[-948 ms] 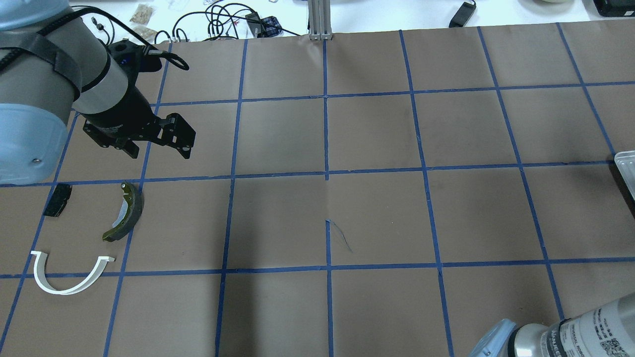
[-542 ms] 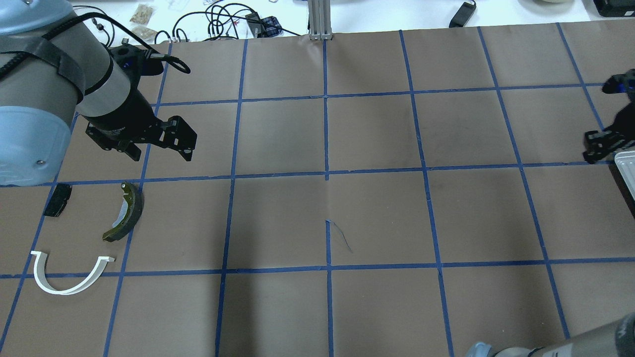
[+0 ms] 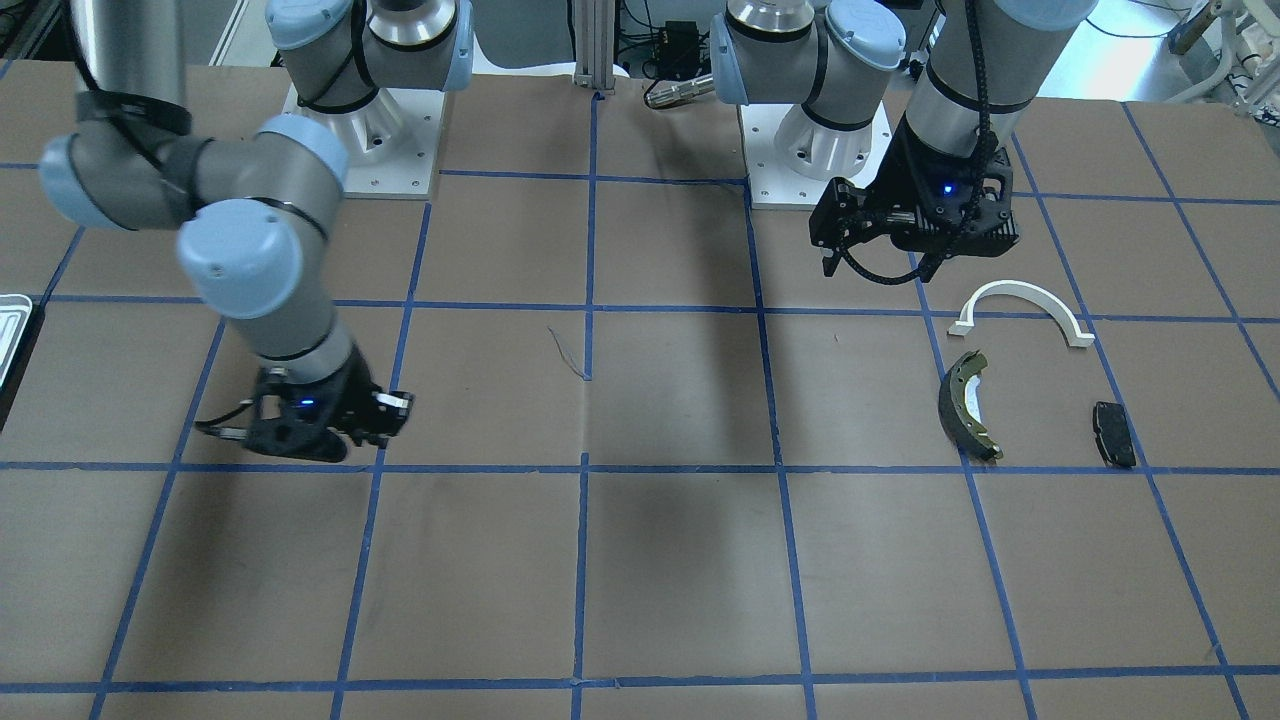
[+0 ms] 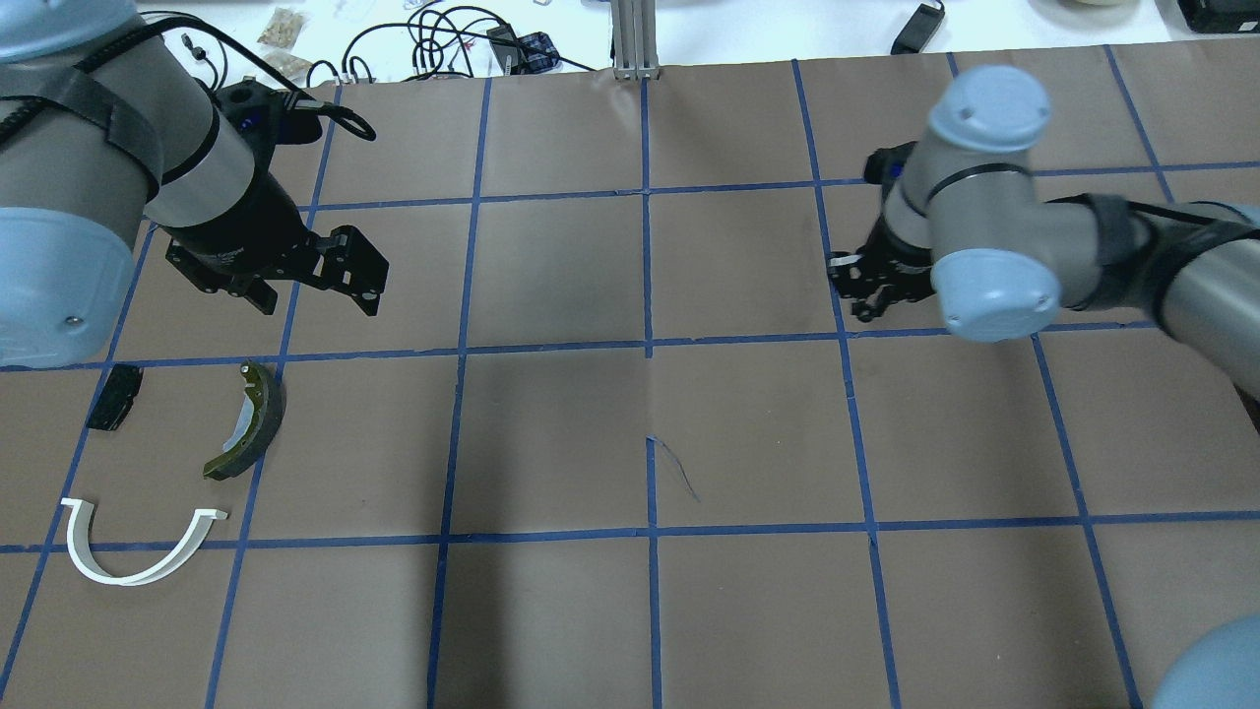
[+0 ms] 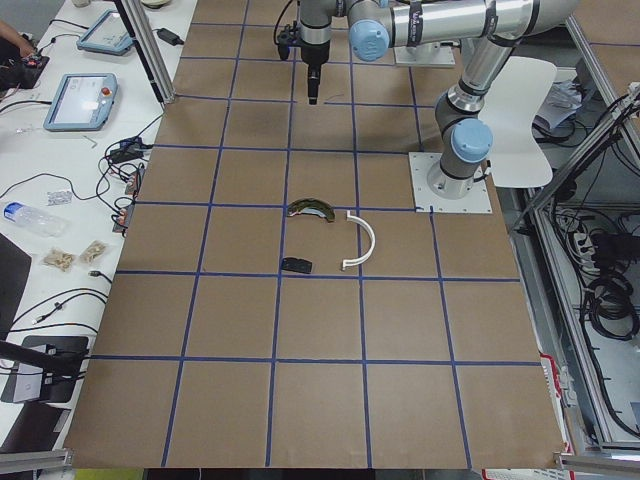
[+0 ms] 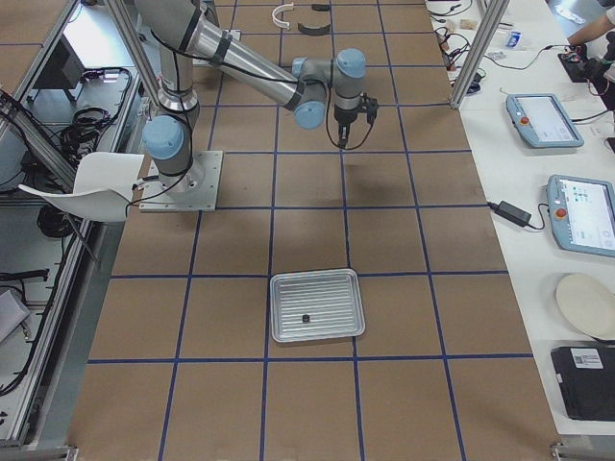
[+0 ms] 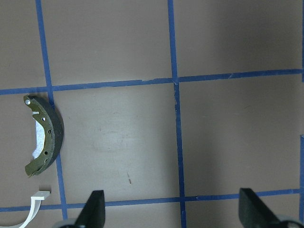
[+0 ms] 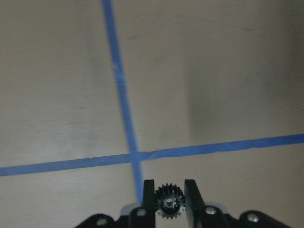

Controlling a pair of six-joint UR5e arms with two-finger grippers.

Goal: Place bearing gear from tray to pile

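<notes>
Brown paper covers the worktop (image 4: 551, 611), ruled into large squares by blue tape (image 4: 649, 266). An aluminium post (image 4: 635, 39) rises at its far edge, beside tangled black cables (image 4: 443, 39) on a white bench (image 4: 748, 30), where two screen pendants (image 6: 544, 120) and a water bottle (image 5: 25, 217) also lie. A white chair (image 5: 525, 150) stands on the grey floor (image 5: 600, 400). Soft shadows mark the paper.

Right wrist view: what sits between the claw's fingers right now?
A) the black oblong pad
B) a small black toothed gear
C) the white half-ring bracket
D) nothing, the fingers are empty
B: the gear, small, black and toothed, sits pinched between the two fingers of the right claw, above the blue tape crossing.
</notes>
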